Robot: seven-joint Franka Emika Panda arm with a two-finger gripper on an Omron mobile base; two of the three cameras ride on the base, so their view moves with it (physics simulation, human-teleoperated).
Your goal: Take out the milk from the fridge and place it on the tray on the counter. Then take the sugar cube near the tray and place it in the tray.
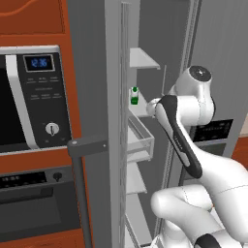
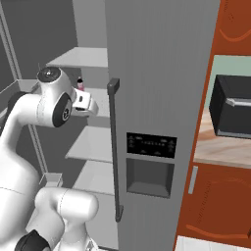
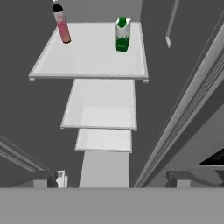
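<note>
The fridge (image 1: 114,121) stands open, its white shelves (image 3: 87,57) showing. The milk (image 1: 134,96), a small white bottle with a green cap and band, stands upright near the right rear of the upper shelf (image 3: 123,35). My gripper (image 3: 111,179) is open, with its tips wide apart and nothing between them. It hangs in front of and above the lower shelves, well short of the milk. My hand (image 2: 86,103) reaches into the fridge opening. The tray and the sugar cube are out of view. A strip of the counter (image 2: 220,147) shows at the right.
A pink bottle with a dark cap (image 3: 61,24) stands at the shelf's left rear. Clear drawers (image 1: 140,138) sit below the shelf. The closed fridge door (image 2: 162,73) with its bar handle is to my right, and a microwave (image 1: 29,97) to my left. A dark appliance (image 2: 230,105) sits on the counter.
</note>
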